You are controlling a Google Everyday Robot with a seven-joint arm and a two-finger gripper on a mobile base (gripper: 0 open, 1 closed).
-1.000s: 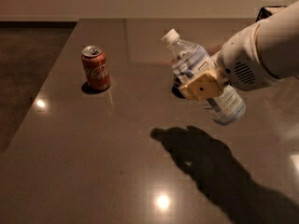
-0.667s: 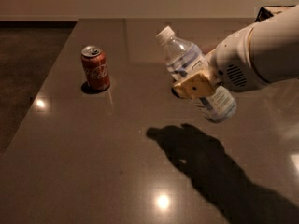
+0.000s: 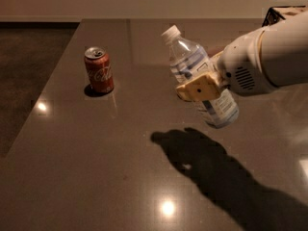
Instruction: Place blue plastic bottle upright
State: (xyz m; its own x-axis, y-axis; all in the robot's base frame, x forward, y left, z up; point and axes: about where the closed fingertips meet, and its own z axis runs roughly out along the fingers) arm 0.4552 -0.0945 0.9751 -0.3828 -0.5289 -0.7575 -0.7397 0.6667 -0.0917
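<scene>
The blue plastic bottle (image 3: 190, 64) is clear and ribbed, with a white cap and a white-and-blue label. It hangs in the air above the dark table (image 3: 96, 167), tilted with its cap up and to the left. My gripper (image 3: 204, 88) is shut on the bottle's middle, coming in from the right on a white arm (image 3: 269, 57). The bottle's bottom end sticks out below the gripper. The bottle's shadow (image 3: 192, 148) falls on the table in front of it.
A red soda can (image 3: 99, 70) stands upright on the table to the left of the bottle. The table's left edge runs diagonally beside a dark floor (image 3: 24, 81). A dark object (image 3: 281, 13) sits at the far right back.
The gripper has moved left with the bottle, and the bottle has turned more toward upright, cap rising. The red can has not moved.
</scene>
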